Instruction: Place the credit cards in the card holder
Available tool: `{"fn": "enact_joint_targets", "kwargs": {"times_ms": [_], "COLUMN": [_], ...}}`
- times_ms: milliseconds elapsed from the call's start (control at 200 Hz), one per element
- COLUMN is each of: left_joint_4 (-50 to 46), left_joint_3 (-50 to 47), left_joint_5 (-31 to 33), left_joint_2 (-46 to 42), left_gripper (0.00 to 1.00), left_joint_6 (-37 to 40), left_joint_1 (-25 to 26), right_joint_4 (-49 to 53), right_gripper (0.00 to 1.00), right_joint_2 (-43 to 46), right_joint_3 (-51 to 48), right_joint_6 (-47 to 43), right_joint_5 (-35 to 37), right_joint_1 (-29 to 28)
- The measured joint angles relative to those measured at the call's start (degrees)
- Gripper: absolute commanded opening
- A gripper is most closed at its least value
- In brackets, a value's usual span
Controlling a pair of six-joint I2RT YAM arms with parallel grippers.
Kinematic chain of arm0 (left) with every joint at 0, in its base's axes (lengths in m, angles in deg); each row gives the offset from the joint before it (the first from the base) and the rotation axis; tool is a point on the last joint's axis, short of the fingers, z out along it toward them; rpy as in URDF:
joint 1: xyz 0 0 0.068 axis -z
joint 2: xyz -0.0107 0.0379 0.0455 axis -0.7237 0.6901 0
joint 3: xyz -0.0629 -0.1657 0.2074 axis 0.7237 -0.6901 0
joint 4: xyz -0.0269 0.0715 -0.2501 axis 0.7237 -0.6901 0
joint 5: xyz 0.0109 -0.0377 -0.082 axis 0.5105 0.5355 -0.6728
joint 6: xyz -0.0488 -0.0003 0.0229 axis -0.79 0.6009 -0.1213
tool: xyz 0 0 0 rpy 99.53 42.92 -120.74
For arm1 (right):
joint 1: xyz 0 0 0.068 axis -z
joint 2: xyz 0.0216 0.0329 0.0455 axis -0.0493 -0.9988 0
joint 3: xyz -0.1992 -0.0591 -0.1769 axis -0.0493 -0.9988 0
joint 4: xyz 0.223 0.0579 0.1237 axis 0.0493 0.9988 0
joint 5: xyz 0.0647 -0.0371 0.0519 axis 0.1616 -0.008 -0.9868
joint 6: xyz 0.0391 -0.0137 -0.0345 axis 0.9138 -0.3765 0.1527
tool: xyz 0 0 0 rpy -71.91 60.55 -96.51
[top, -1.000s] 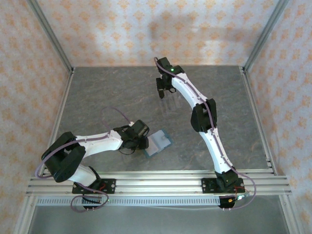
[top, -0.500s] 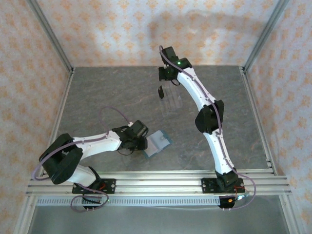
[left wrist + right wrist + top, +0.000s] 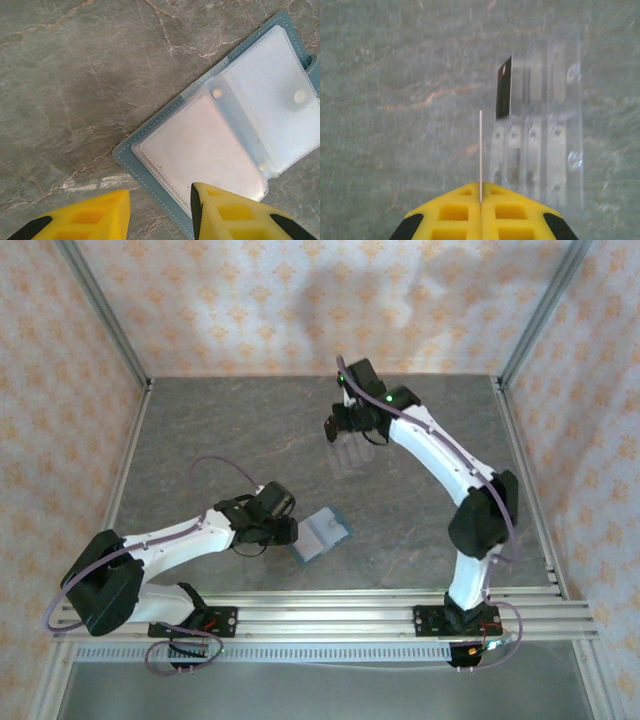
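Observation:
The card holder [image 3: 225, 135] lies open on the grey table, teal outside with pale clear sleeves; from above the card holder [image 3: 322, 533] sits near the table's front middle. My left gripper [image 3: 160, 202] is open just beside it, one finger [image 3: 230, 212] over its near corner, the other on bare table. My right gripper [image 3: 480, 195] is shut on a thin white credit card [image 3: 480, 150] seen edge-on, held above the table left of the clear ridged tray [image 3: 547, 145]. A black credit card [image 3: 504, 94] stands in the tray's left slot, also seen from above [image 3: 328, 428].
The clear tray [image 3: 350, 455] lies at the back middle under the right gripper [image 3: 352, 426]. Metal frame posts and patterned walls close the table on three sides, and an aluminium rail [image 3: 330, 615] runs along the front.
The right arm's elbow swung out to the right and its gripper shifted slightly right over the tray with the white card. The left arm rose slightly; the card holder stayed put.

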Motion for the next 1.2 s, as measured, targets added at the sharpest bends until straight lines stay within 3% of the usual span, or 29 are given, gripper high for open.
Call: {"fn": "enact_joint_targets", "kwargs": {"times_ms": [175, 565, 896, 1201], "left_joint_4": [0.70, 4.31, 4.17, 4.24], "left_joint_3": [0.00, 0.31, 5.20, 7.43], "left_joint_5": [-1.01, -0.85, 0.44, 1.53], "left_joint_2": [3.96, 8.83, 13.81, 15.82], "left_gripper": [0.28, 0.22, 0.18, 0.14], "left_joint_6": [-0.33, -1.97, 1.44, 3.06], "left_joint_1": [0.04, -0.07, -3.41, -3.50], "right_joint_4": [-5.35, -18.03, -36.28, -54.07], "right_gripper": [0.00, 0.00, 0.00, 0.00], "right_joint_2": [10.05, 22.88, 22.43, 17.14], "right_joint_3": [-17.40, -39.01, -52.94, -59.21], "right_joint_6": [2.78, 9.53, 16.35, 22.62], "right_joint_5": [-3.93, -12.04, -20.90, -22.99], "right_joint_1": [-1.11, -3.15, -3.26, -3.74]}}
